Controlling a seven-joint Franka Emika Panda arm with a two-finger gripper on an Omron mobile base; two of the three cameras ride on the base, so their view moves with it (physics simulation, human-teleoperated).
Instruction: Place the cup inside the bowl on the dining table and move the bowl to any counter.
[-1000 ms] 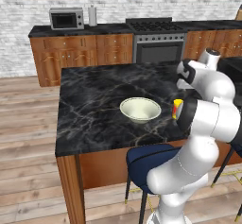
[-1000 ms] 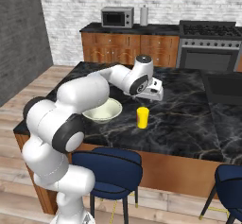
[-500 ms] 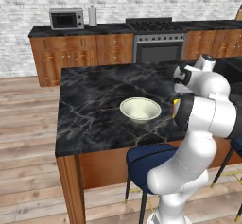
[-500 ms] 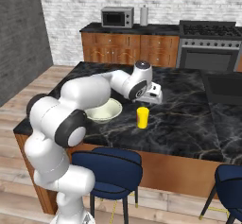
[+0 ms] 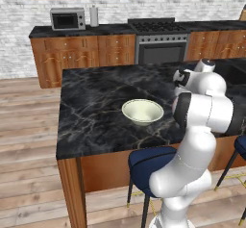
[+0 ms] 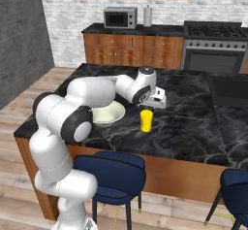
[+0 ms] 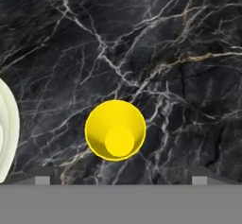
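- Table [image 6: 193, 127]: black marble top with white veins, plain brown wood sides. It lies directly under the tool and spreads out on every side of it.
- Wall counter [image 5: 110, 30]: long black worktop on brown cabinets, well beyond the tool, across the floor from the table. A range sits in its run.
- Range [image 6: 213, 49]: steel front, dark burners on top, far behind the tool and off to its right in the right base view.
- Stools [image 6: 110, 168]: dark blue seats tucked against the near side of the table, below the level of the tool and on the robot's side of it.
- Microwave [image 5: 67, 18]: grey, on the wall counter, far from the tool, with a pale upright canister [image 5: 94, 16] just beside it.
- Bowl [image 5: 142, 111]: wide, shallow, cream-white, upright on the table. It sits near the tool, to its left; the hand view catches its rim at the left edge. Nothing is seen in it.
- Tool [image 6: 158, 99]: hangs above the table, pointing down, jaws spread to full width, holding nothing. Finger tips [image 7: 46, 176] just show at the bottom of the hand view.
- Cup [image 7: 115, 130]: small, yellow, upright on the table, mouth up. It stands almost straight below the tool, apart from the fingers, and clear of the bowl. In the right base view it sits just beneath and in front of the tool.
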